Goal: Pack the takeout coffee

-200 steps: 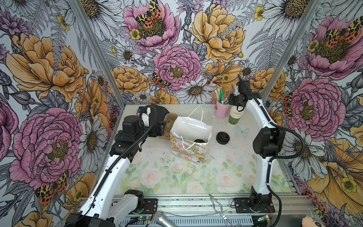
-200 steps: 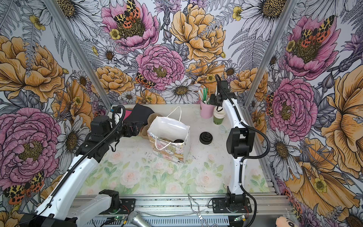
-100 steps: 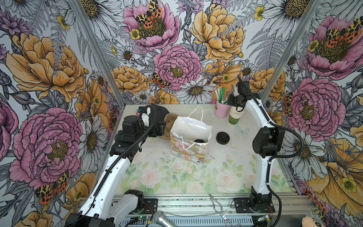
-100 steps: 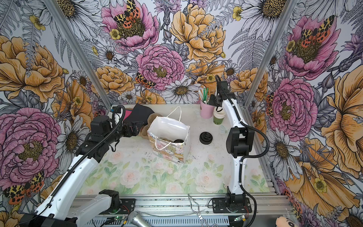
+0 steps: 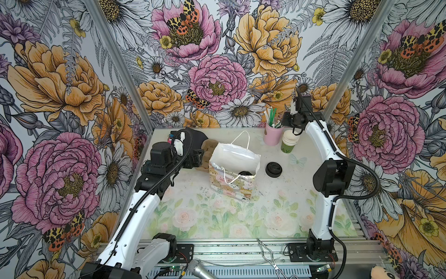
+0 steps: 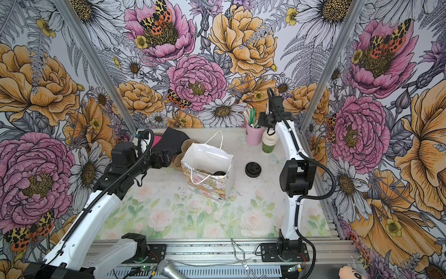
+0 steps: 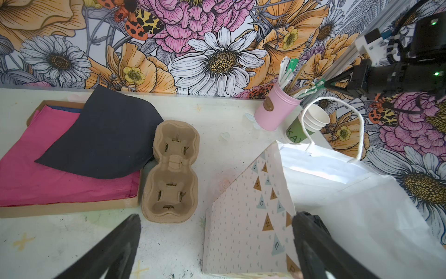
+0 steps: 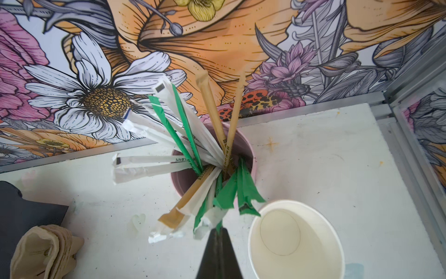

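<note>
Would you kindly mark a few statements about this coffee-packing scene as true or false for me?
1. The gift bag stands upright with its mouth open. True.
2. The left pincer is shut on a napkin. False: its jaws are open, beside the bag.
3. The stack of paper cups stands next to the pink straw holder. True.
4. The loose black lid sits on top of the cup stack. False: it lies on the table, apart from the cups.
5. The right pincer is open above the bag. False: it is shut, at the wrapped straws.
</note>
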